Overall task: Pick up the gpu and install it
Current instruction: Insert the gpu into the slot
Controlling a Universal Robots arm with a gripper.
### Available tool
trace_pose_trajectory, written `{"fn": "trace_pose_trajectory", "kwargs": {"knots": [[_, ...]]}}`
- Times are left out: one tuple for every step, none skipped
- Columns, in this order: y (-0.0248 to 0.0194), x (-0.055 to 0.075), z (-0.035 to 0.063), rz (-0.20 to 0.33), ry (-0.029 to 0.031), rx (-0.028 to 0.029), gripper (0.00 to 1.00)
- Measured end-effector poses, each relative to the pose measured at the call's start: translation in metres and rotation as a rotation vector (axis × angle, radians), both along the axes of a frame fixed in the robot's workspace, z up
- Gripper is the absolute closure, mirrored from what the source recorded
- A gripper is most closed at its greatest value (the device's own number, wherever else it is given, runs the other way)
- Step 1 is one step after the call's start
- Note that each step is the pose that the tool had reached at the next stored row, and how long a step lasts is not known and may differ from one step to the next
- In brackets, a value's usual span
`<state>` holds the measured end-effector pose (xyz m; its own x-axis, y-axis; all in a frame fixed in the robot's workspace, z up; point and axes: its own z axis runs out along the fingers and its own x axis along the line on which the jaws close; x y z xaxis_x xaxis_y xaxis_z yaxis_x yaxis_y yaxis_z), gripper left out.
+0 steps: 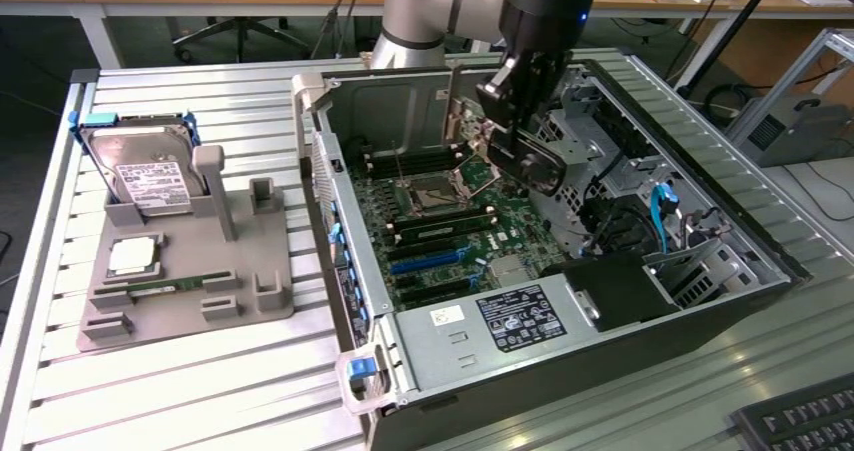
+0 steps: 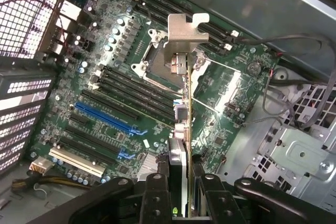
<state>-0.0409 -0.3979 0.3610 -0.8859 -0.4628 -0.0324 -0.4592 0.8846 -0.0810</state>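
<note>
Silvery bracket leads: gpu (image 2: pixel 181 35) clenched edge-on in gripper (image 2: pixel 181 184), hanging above motherboard (image 2: pixel 121 93) near CPU socket (image 2: pixel 157 56), inside open case (image 1: pixel 400 96).

The tabletop (image 1: pixel 200 401) carries one open computer case (image 1: pixel 387 106). Inside it are one motherboard (image 2: pixel 220 93), one processor socket (image 2: pixel 152 59), one blue expansion slot (image 2: pixel 105 118) and one labelled power supply (image 1: pixel 494 326). One hand (image 2: pixel 180 187) is clamped on one gpu (image 2: pixel 181 38). Beside the case stands one grey holder (image 1: pixel 160 321), which bears one hard drive (image 1: pixel 150 176), one processor chip (image 1: pixel 134 258) and one memory stick (image 1: pixel 167 288). One keyboard (image 1: pixel 801 426) lies at the tabletop's corner.
</note>
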Motion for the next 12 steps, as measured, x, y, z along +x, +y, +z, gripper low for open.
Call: {"fn": "trace_pose_trajectory", "kwargs": {"knots": [[0.0000, 0.0000, 0.0000, 0.008, 0.0000, -0.0001, 0.73], [0.0000, 0.0000, 0.0000, 0.014, 0.0000, -0.0002, 0.73], [0.0000, 0.0000, -0.0001, 0.022, 0.0000, -0.0003, 0.73], [0.0000, 0.0000, -0.0001, 0.028, 0.0000, -0.0004, 0.73], [0.0000, 0.0000, -0.0002, 0.035, 0.0000, -0.0005, 0.73], [0.0000, 0.0000, -0.0002, 0.043, 0.0000, -0.0005, 0.73], [0.0000, 0.0000, -0.0002, 0.050, 0.0000, -0.0006, 0.73], [0.0000, 0.0000, -0.0003, 0.064, 0.0000, -0.0008, 0.73], [0.0000, 0.0000, -0.0004, 0.075, 0.0000, -0.0009, 0.73], [0.0000, 0.0000, -0.0005, 0.086, 0.0000, -0.0010, 0.73], [0.0000, 0.0000, -0.0005, 0.097, 0.0000, -0.0011, 0.73], [0.0000, 0.0000, -0.0006, 0.103, 0.0000, -0.0012, 0.73]]}}
